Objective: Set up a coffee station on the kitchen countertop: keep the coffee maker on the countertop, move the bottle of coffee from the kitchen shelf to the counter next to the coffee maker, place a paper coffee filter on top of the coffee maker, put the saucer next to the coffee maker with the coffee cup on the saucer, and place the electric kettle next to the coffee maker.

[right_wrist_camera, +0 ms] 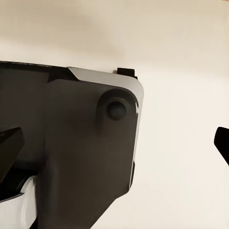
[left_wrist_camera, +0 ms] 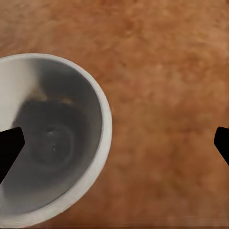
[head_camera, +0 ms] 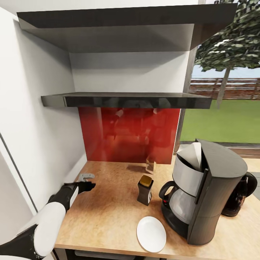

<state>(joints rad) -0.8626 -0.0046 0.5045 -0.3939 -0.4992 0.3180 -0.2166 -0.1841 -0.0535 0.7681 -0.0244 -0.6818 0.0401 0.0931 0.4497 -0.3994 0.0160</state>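
On the wooden countertop [head_camera: 108, 216], the black and silver coffee maker [head_camera: 202, 191] stands at the right with a white paper filter [head_camera: 193, 155] sticking out of its top. A black electric kettle [head_camera: 240, 195] sits just behind it to the right. The dark coffee bottle [head_camera: 145, 189] with a gold cap stands left of the maker, and the white saucer [head_camera: 151, 233] lies in front near the counter's edge. The grey-white cup [head_camera: 86, 177] [left_wrist_camera: 52, 143] rests at the counter's left. My left gripper [head_camera: 83, 186] [left_wrist_camera: 114, 145] hovers open over it, one fingertip [left_wrist_camera: 9, 148] above its inside. My right gripper [right_wrist_camera: 114, 143] is open.
Two dark shelves [head_camera: 126, 99] hang above a red backsplash [head_camera: 130, 133]. A white wall [head_camera: 36, 126] closes the left side. A small clear glass [head_camera: 150, 166] stands at the back. The right wrist view looks down at a dark robot part [right_wrist_camera: 71, 152] over pale floor.
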